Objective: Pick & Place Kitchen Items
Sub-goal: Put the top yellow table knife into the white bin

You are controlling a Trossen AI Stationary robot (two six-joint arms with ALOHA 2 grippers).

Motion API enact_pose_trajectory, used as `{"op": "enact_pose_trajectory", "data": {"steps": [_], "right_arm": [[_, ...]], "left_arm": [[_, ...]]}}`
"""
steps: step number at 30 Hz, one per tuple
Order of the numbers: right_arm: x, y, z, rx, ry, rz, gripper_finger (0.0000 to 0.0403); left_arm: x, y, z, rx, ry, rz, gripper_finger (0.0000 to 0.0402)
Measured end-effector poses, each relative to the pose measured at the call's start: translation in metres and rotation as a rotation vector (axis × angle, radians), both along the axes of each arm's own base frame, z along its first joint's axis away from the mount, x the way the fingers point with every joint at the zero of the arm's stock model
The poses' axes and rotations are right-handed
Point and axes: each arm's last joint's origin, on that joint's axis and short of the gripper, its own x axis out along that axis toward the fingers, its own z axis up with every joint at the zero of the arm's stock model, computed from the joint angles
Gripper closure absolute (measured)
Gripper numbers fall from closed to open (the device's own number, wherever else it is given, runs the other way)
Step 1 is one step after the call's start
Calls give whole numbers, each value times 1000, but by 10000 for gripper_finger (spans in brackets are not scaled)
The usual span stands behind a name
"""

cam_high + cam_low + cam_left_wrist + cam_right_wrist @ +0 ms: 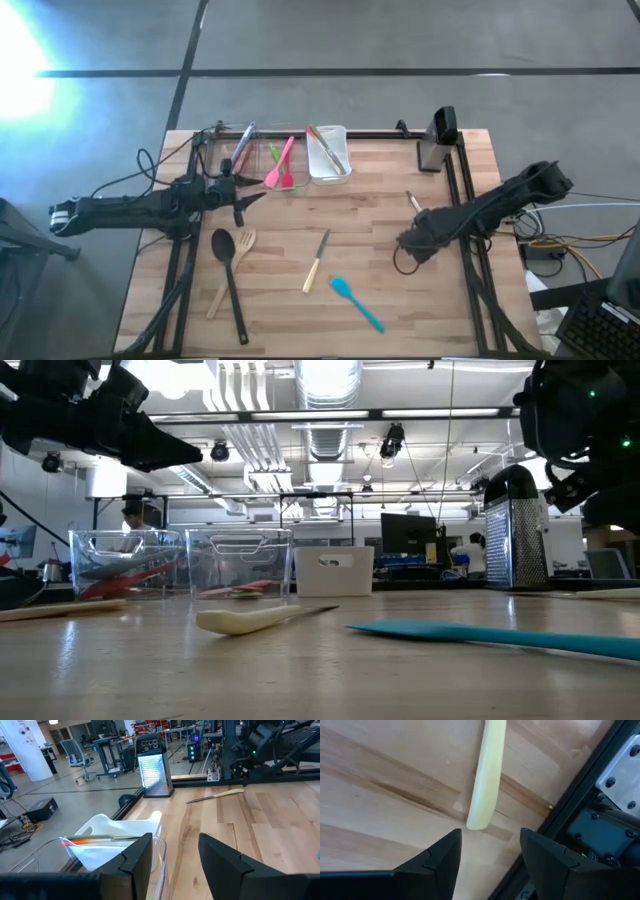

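My left gripper [246, 193] is open and empty, level above the table beside the clear bins; its own view [175, 860] looks over a clear bin and the white bin [120, 832]. My right gripper [416, 232] is open above the table's right side; its fingers [492, 857] stand just short of the free end of a small knife's cream handle [487, 775], touching nothing. A black spoon [226, 268], a wooden fork [234, 268], a cream-handled knife [316, 262] and a teal spatula [357, 302] lie flat on the table.
Two clear bins [235, 152] [283, 165] with red, grey, pink and green utensils and a white bin [328, 152] with knives stand at the far edge. A metal grater [437, 140] stands far right. A black frame rail [580, 820] runs close beside my right gripper.
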Motion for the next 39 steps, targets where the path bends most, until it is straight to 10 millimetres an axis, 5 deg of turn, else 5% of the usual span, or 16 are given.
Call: {"op": "enact_pose_trajectory", "data": {"steps": [8,20,39], "right_arm": [[-1,-2,5,7,-42,-17,208],[10,-10,-27,56,61,43,207],[33,-26,-30,223,-238,60,231]], "left_arm": [[0,0,0,0,1,0,238],[0,0,0,0,1,-1,238],[0,0,0,0,1,0,238]]}}
